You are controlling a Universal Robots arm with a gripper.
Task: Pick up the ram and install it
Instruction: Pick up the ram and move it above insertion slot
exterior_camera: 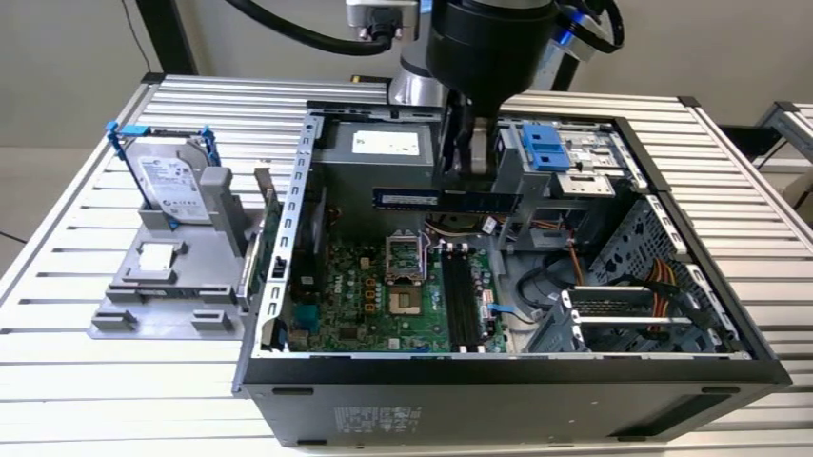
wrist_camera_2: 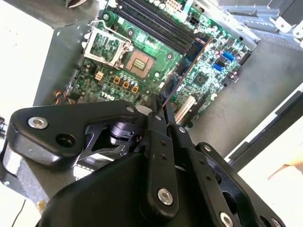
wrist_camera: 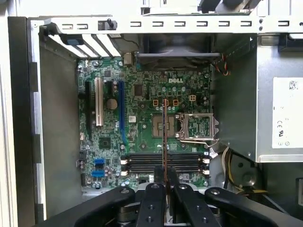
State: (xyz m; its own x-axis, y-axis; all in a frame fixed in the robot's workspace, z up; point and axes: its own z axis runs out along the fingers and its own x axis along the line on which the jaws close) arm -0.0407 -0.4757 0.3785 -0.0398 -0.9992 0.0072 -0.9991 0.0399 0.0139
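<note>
Gripper [exterior_camera: 465, 173] is clamping the ram [exterior_camera: 426, 198] mid-length, upper centre of the exterior view, its long axis running crosswise to the slots [exterior_camera: 460, 297] lying lower in frame.

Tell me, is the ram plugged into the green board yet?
Out. The ram hangs above the motherboard, clamped in the jaws; the slots sit empty.
</note>
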